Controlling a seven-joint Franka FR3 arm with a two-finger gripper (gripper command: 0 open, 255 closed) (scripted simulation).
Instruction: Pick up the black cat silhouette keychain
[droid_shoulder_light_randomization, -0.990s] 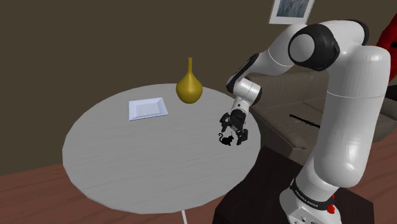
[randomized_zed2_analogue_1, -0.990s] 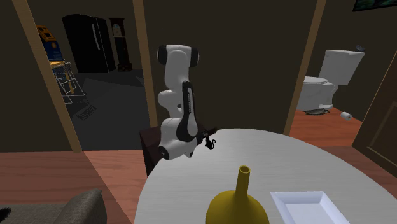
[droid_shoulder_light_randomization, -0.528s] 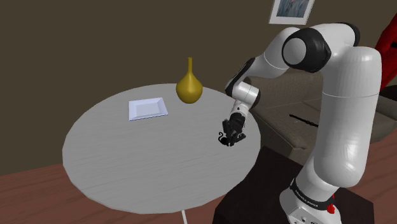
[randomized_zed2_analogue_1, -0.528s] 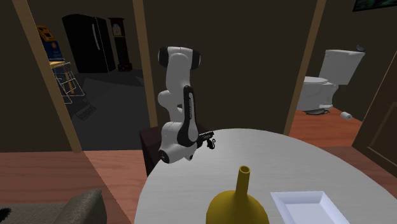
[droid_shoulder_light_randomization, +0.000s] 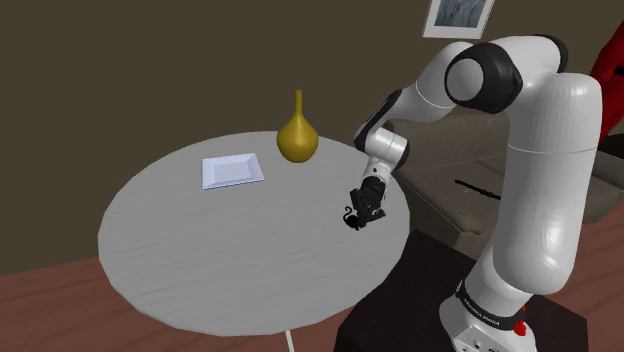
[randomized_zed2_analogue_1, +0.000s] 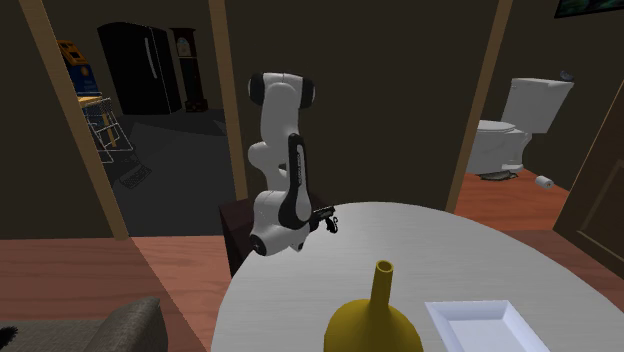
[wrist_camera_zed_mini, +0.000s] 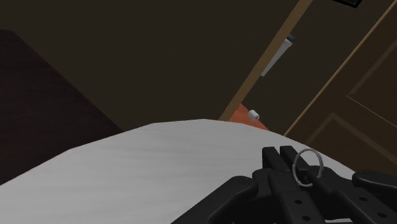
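Observation:
The black cat keychain sits low over the round grey table, near the edge on the shoulder view's right. My black gripper is shut on it, pointing down at a slant. I cannot tell whether the cat still touches the tabletop. In the wrist view the gripper has its fingers drawn close together, and the keychain's metal ring stands up between them. In the second exterior view the gripper hangs at the far rim of the table, with the keychain a small dark shape at its tip.
A yellow long-necked vase and a white square tray stand at the table's far side. A sofa lies behind the arm. Wooden door frames and a toilet lie beyond the table.
A second ago the fingers stood open around the cat. They have since shut on it, and the hand has shifted slightly towards the shoulder view's left. Little has moved in the last half second.

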